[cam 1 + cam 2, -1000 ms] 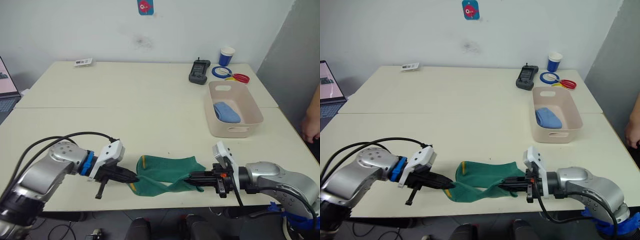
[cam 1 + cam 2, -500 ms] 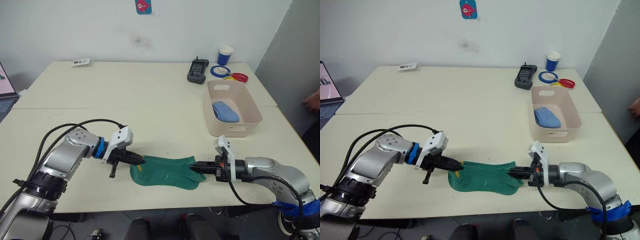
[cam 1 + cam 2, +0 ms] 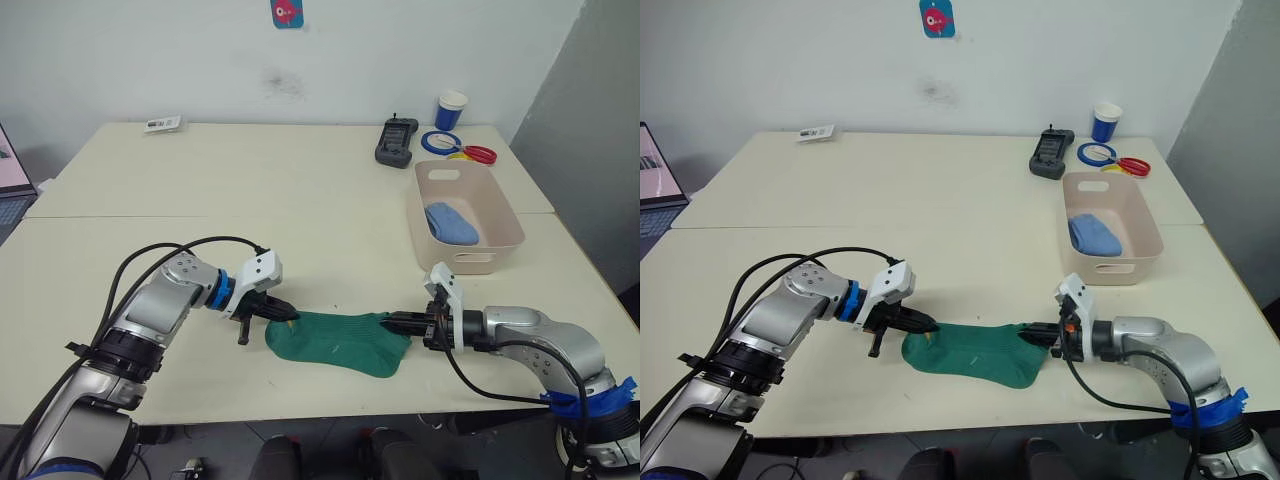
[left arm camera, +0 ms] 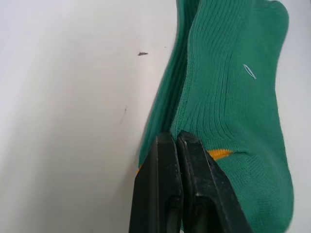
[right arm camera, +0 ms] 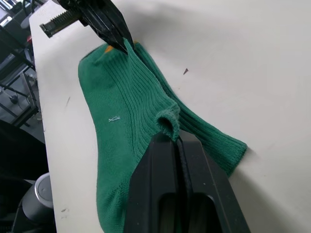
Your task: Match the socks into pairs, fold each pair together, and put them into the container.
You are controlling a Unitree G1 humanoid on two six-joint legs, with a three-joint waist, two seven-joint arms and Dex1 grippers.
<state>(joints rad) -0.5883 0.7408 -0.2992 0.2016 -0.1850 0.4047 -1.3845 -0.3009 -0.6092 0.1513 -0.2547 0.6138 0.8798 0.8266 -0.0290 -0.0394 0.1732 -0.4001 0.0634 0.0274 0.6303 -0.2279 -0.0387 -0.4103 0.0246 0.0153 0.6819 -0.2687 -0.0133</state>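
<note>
Dark green socks, stacked as a pair, are laid flat near the desk's front edge, long axis running along that edge; one end is pinched by the left gripper, the other by the right gripper. A yellow mark beside the clamped left fingers is disclosed by the left wrist view. The container, near the desk's right edge, is seen from the head views to hold a light blue sock.

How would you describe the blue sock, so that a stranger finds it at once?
Start at the pale pink tub on the right side of the table. The light blue sock lies folded inside it, unlike the green socks stretched between both grippers.
</note>
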